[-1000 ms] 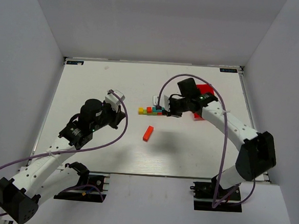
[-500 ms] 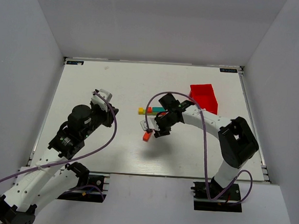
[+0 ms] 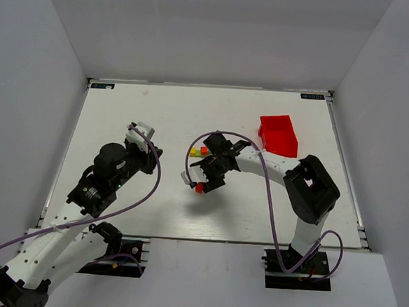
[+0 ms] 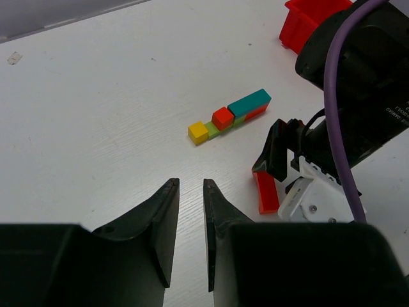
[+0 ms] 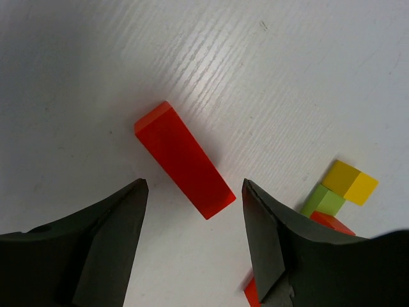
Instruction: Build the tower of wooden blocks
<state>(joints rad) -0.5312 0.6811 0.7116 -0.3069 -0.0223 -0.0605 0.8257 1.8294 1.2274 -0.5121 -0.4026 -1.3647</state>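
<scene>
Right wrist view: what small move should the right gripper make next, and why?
Probably lower and close on the orange bar. The right gripper stands open with a finger on each side of it; the bar lies flat on the table, not yet held.

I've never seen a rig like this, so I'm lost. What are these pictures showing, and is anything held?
Two robot arms are bolted at a white table's near edge. The wide picture comes from a fixed camera above: left arm on the left, right arm bent over the middle. The other two come from wrist cameras; the dark shapes below are each arm's own jaws. On the table lie a row of coloured blocks, a loose orange bar and a red bin. Nothing is held: the right jaws stand open either side of the bar, the left jaws slightly apart, empty.
</scene>
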